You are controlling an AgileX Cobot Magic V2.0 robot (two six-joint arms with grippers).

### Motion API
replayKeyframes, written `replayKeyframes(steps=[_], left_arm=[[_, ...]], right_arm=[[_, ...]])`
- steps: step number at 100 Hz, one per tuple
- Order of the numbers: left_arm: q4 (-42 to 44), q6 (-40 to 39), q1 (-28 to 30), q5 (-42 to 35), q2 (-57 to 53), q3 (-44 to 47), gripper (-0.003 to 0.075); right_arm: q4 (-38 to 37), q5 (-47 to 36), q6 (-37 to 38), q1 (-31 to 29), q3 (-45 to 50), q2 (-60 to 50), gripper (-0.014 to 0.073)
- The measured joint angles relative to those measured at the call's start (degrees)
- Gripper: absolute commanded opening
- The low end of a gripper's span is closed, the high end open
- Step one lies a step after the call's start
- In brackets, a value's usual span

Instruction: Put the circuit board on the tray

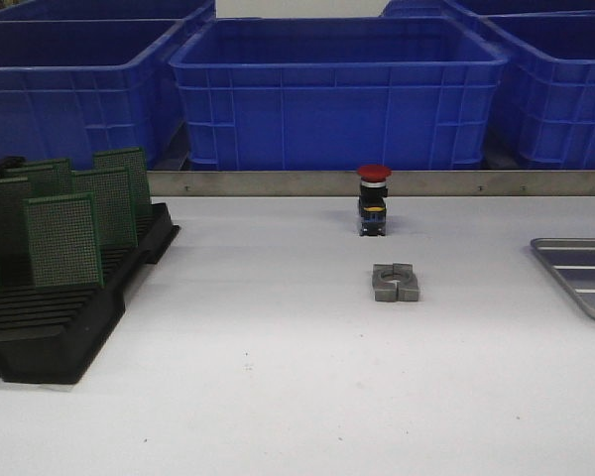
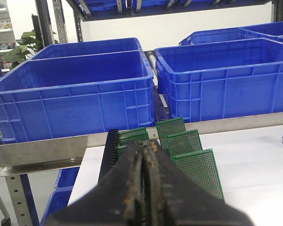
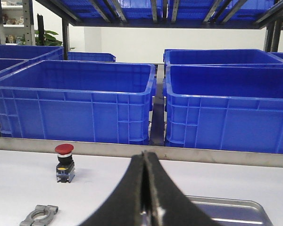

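Boards stand upright in the black slotted rack (image 1: pixel 69 307), green perfboards (image 1: pixel 63 241) spaced for a pinch grasp. Left gripper (image 2: pixel 144 188) and right gripper (image 3: pixel 146 193) are both pressed closed, empty. Tray (image 1: pixel 585 273) waits at the white table's (image 1: pixel 278 397) right edge; blue bins (image 1: pixel 337 94) line the back.

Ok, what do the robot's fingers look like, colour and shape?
Only the wrist views show them. The left gripper has dark, near-black fingers tapering to a point, with rusty-brown grime along the inner edges. The right gripper looks the same, cleaner. No cables or markings visible.
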Motion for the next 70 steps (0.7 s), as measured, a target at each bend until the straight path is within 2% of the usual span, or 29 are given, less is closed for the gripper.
replayKeyframes(steps=[39,54,70], left_arm=[[-0.4,0.0,0.0,1.3,0.0,-0.7,-0.0018],[-2.6,0.0,0.0,7.6,0.0,-5.8,-0.0018],[-4.4,0.0,0.0,15.7,4.0,-15.6,-0.0018]], right_arm=[[0.0,0.0,0.0,0.0,0.0,0.0,-0.0069],[0.0,0.0,0.0,0.0,0.0,0.0,-0.0069],[0.0,0.0,0.0,0.0,0.0,0.0,-0.0069]])
